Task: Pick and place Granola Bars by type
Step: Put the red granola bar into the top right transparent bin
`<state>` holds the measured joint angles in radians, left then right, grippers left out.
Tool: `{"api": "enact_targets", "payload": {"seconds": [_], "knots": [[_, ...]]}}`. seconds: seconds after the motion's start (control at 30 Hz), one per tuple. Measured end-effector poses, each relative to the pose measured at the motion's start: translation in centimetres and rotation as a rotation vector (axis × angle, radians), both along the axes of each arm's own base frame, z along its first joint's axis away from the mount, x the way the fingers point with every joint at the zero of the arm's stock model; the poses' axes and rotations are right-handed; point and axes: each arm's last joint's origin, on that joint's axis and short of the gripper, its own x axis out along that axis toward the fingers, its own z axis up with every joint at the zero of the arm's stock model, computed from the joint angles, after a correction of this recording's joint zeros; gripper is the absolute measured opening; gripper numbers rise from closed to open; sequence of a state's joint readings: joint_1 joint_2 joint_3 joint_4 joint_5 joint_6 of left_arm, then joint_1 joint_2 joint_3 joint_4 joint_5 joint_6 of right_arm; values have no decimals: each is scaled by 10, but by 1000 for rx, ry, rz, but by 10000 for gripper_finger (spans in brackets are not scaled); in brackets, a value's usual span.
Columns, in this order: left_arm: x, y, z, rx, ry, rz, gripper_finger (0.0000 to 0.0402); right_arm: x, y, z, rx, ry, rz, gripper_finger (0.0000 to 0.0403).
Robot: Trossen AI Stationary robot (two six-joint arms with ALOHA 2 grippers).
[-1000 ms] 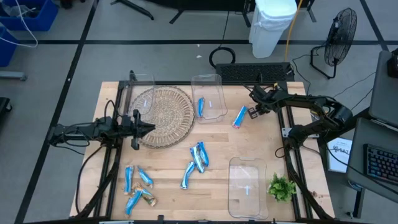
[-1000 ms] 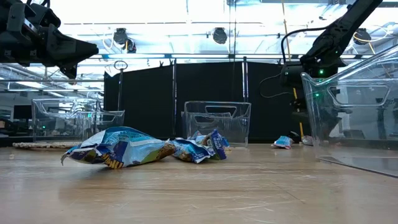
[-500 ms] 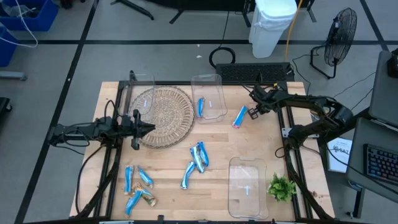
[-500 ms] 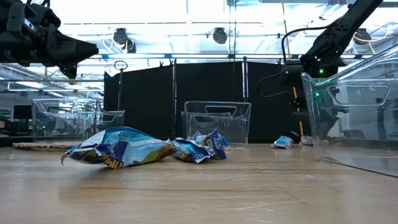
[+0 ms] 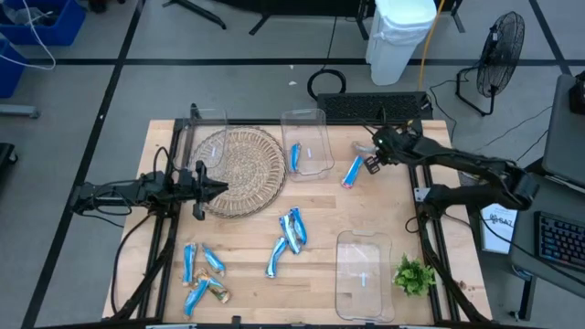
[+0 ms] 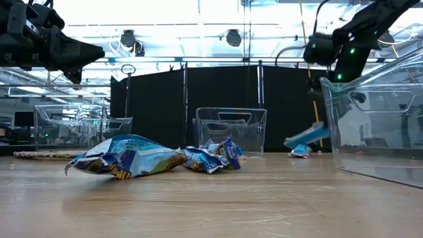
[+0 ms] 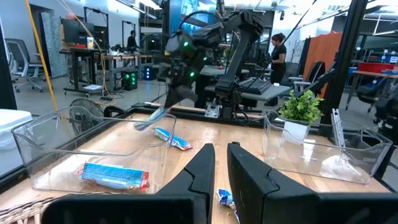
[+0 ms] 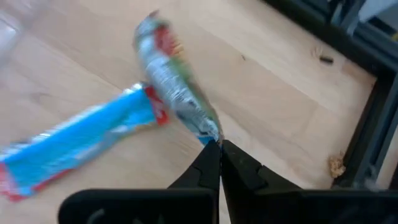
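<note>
My right gripper (image 8: 219, 144) is shut on a silvery bar with blue and red print (image 8: 177, 87), raised over the table's far right part; this bar shows pale in the high view (image 5: 363, 146) and tilted in the low view (image 6: 307, 135). A blue bar (image 5: 353, 171) lies flat on the wood just below it. More bars lie in a middle group (image 5: 291, 233) and a near-left group (image 5: 201, 274). One bar lies in the far clear bin (image 5: 295, 157). My left gripper (image 5: 222, 187) hovers slightly open over the wicker tray's near edge, touching nothing. My right gripper pinches the silvery bar by the crimped end of its wrapper (image 8: 210, 132), between the two fingertips. The bar is lifted clear of the table and sticks out past the fingers, tilted (image 6: 305, 137). The blue bar (image 8: 81, 146) under it lies apart.
A round wicker tray (image 5: 239, 169) sits far left, with a clear bin (image 5: 208, 128) behind it. Another clear bin (image 5: 317, 119) stands far centre and a third (image 5: 364, 274) near right. A green sprig (image 5: 413, 274) stands at the near right edge.
My right gripper has risen from the table beside the blue bar and carried the silvery bar up with it; that bar now hangs clear of the wood. The right arm's elbow has swung outward. The blue bar has stayed where it was.
</note>
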<state>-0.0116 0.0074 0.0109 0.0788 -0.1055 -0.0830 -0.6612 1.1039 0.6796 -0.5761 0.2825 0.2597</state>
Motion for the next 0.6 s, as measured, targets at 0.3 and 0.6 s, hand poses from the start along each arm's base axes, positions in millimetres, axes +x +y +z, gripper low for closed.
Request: {"api": "enact_targets", "payload": {"seconds": [0.3, 0.6], "knots": [[0, 0, 0, 0, 0, 0, 49, -1, 18, 24, -92, -142, 64, 0], [0, 0, 0, 0, 0, 0, 49, 2, 27, 32, -135, -182, 139, 0]]}}
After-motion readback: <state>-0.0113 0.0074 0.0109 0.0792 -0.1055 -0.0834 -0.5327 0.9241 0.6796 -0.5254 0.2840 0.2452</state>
